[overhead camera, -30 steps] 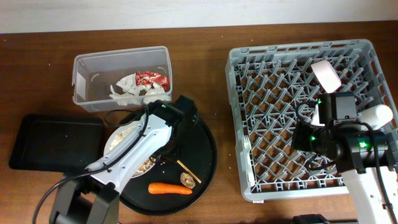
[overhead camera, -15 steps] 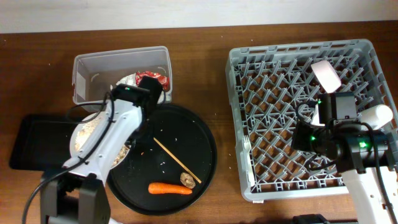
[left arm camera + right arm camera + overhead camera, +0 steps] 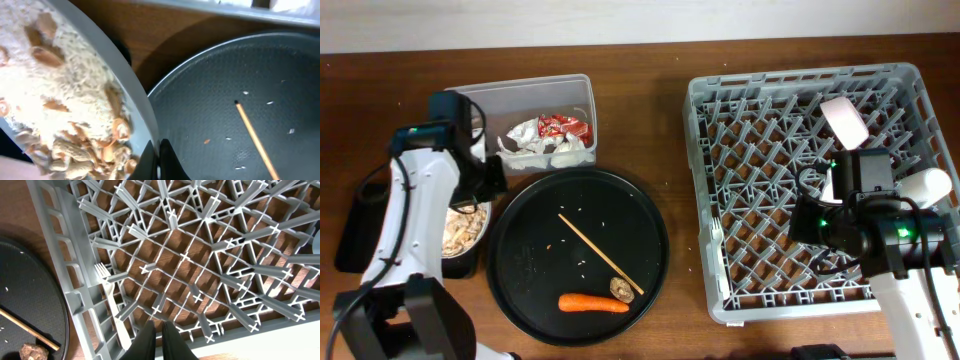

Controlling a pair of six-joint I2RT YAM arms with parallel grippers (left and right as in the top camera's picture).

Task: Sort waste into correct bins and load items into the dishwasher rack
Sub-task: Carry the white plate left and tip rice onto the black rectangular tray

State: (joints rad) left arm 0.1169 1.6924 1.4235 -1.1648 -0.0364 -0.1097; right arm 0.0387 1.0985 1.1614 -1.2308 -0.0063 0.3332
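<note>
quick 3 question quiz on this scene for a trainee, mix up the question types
1. True or false: the red wrapper lies in the clear tub.
2. Where is the white fork? A: round tray. B: dishwasher rack. C: clear tub.
3. Fill in: the left claw grips the rim of the ____.

Key: 1 true; 2 B; 3 wide bowl.
</note>
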